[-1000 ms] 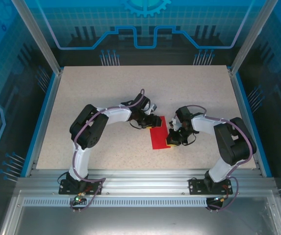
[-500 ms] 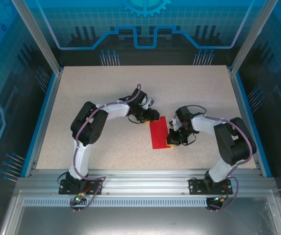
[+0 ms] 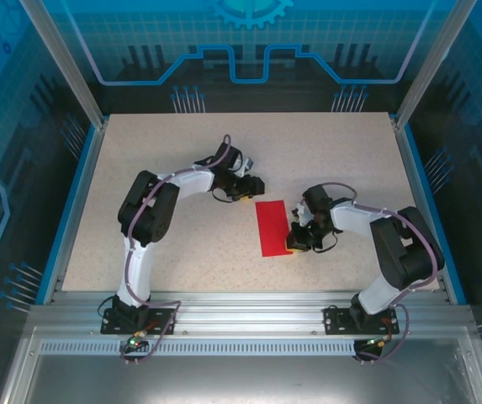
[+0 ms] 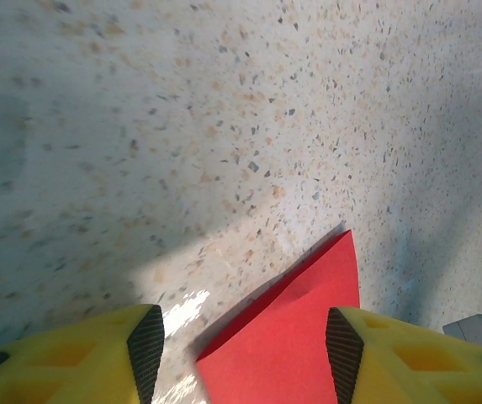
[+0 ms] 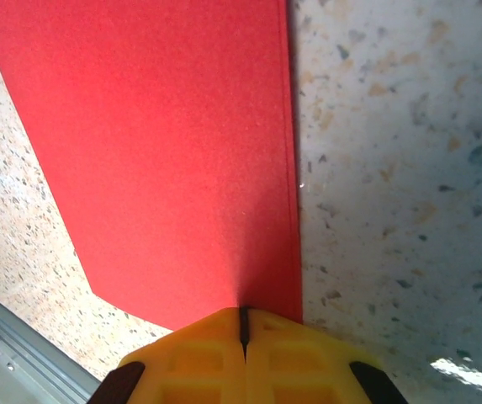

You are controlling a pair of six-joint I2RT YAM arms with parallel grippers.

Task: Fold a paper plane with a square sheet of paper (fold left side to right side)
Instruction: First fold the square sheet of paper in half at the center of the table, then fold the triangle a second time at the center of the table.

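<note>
- Bright red sheet of paper (image 3: 273, 228), thin and plain, lies flat as a narrow upright rectangle, slightly tilted, on the speckled beige table top (image 3: 156, 151), right of centre.
- Paper sits between the two arms' ends, well clear of the table's edges.
- Left gripper (image 3: 254, 188) is low over the table just beyond the paper's far left corner, apart from it in the top view.
- Left wrist view: left gripper (image 4: 242, 337) is spread wide and has hold of nothing; yellow fingers (image 4: 89, 353) with black pads (image 4: 146, 345) stand either side of the frame's bottom.
- Same view: a pointed corner of the paper (image 4: 295, 337) lies on the table in the gap between those fingers, not touching either pad; bare speckled surface beyond it.
- Right gripper (image 3: 294, 244) sits at the paper's right long edge, near its near corner.
- Right wrist view: right gripper (image 5: 242, 324) has its two yellow fingers pressed together, just a thin dark seam between them, no gap.
- Its joined tip meets the paper (image 5: 165, 151) close to the right-hand edge; nothing is pinched between the fingers.
- That right-hand edge shows a thin double line, two layers lying one on the other.
- Paper surface looks smooth and flat, no creases across it that I can make out.
- Cannot tell how hard the right tip bears down.
</note>
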